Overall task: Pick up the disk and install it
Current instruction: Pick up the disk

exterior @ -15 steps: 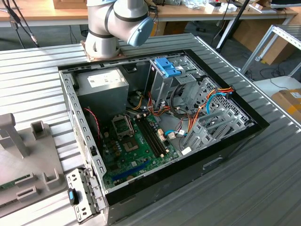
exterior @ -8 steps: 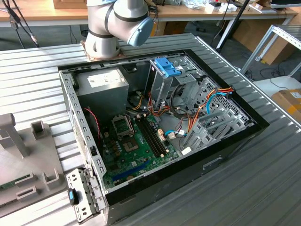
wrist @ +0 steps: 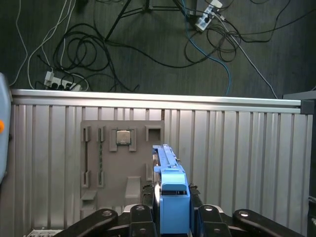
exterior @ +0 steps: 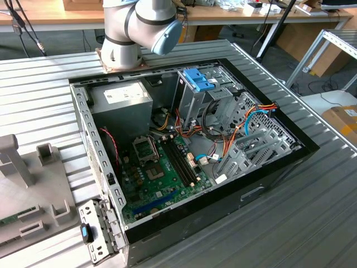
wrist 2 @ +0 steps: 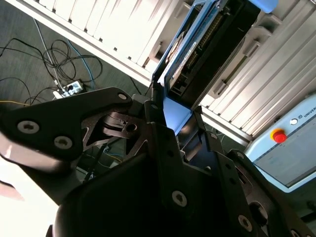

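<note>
The disk (wrist: 174,190) sits pinched in the claw (wrist: 171,217), whose jaws are closed against the two flat sides of its blue frame. It is held on edge in the air above the surface (wrist: 237,148), over a grey fixture plate (wrist: 123,148) that lies near the surface's edge by the floor.

The hold looks narrow to me and is on smooth plastic. If the disk swings or tips it could slide out and drop onto the ribbed metal below. A skewed disk could also catch on the sheet-metal edges of the drive cage (exterior: 195,95) in the open computer case (exterior: 268,184), and the loose orange and blue wires (exterior: 251,120) beside that cage could snag it.

In the second wrist view the disk (wrist 2: 197,54) is a slim dark slab in a glossy bright blue carrier. The claw is matt black with bolted links. The surface is pale, ridged aluminium, and the cage is perforated grey steel.
</note>
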